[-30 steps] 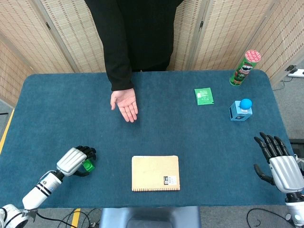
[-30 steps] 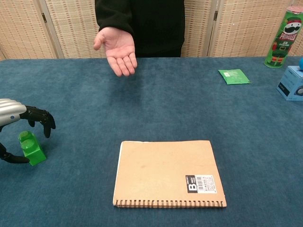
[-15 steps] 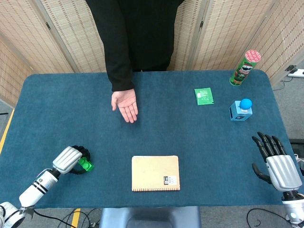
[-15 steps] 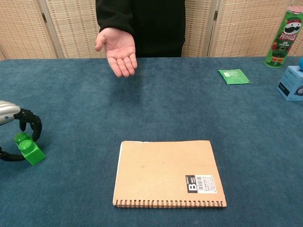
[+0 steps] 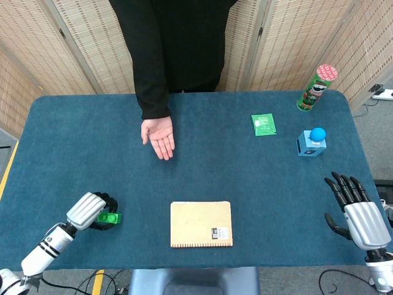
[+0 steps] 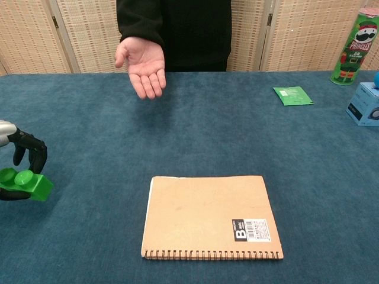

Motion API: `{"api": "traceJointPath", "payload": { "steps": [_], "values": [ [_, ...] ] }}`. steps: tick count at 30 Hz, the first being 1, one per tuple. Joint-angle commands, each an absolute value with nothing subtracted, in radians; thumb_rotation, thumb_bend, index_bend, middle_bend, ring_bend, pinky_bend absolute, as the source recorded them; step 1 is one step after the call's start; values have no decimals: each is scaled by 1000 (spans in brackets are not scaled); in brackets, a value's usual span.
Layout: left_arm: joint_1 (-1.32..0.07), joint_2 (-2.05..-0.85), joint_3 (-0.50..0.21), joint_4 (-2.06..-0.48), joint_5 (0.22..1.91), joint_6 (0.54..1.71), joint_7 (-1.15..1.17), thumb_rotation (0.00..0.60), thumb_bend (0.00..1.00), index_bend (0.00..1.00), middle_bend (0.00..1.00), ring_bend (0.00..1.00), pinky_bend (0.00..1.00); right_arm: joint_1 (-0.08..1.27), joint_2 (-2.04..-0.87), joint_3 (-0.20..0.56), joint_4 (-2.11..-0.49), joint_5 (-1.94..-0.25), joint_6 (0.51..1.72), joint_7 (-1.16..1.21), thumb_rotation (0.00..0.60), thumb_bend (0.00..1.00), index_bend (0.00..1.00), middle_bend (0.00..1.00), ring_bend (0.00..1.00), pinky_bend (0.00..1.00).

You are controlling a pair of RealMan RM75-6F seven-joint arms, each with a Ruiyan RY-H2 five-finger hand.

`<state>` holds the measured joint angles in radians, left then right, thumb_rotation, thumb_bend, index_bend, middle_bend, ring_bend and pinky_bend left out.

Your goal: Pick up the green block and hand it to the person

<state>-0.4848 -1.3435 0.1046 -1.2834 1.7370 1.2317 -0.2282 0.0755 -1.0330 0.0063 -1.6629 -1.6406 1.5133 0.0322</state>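
At about eight o'clock on the blue table (image 5: 73,141), the left hand (image 5: 89,212) is curling its dark fingers (image 6: 26,151) around the green block (image 6: 25,184) — the one such block in view, its studs showing, apparently being gripped so it can be carried across. The person's hand (image 5: 158,136) is waiting palm-up toward eleven o'clock, well apart from the block, seemingly offered as the place to deliver it. The right hand (image 5: 359,212) is resting at four o'clock with its fingers spread and holding nothing — it seems to be staying out of the way. One spiral notebook (image 5: 201,224) is lying at six o'clock; toward two o'clock are sitting one green packet (image 5: 263,124), one Pringles can (image 5: 317,88) and one light-blue box topped by a blue ball (image 5: 312,142).
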Motion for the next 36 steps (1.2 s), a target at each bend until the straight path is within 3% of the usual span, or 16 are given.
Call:
{"api": "traceJointPath", "payload": {
  "steps": [1,8,13,17,23,31,36],
  "values": [
    [-459,-1161,57,-1647,1684,1279,53,600,322,653,602,472,552,77,-1019,-2,-1653,-1659,1517,68,600,317,0,0,0,0],
    [-543,-1016,-70,-2038,1548,1187,186,600,321,653,602,472,554,89,-998,-10,-1642,-1672,1502,127,600,317,0,0,0,0],
    [-679,-1031,-205,-2063,1375,1057,220,600,321,653,602,472,554,90,-987,-9,-1636,-1672,1506,165,600,317,0,0,0,0],
    [-816,-1097,-301,-1934,1249,927,187,600,322,654,602,472,554,95,-982,-4,-1631,-1655,1496,186,600,317,0,0,0,0],
    [-989,-1211,-366,-1636,1119,731,99,600,322,657,602,474,554,119,-976,16,-1631,-1592,1438,203,600,317,0,0,0,0],
    [-1127,-1359,-361,-1299,1166,588,-5,600,321,652,602,474,554,141,-979,31,-1631,-1545,1387,190,600,317,0,0,0,0],
    [-1171,-1423,-320,-1120,1224,555,-21,600,322,618,586,467,554,149,-985,40,-1628,-1519,1368,179,600,317,0,0,0,0]
  ]
}}
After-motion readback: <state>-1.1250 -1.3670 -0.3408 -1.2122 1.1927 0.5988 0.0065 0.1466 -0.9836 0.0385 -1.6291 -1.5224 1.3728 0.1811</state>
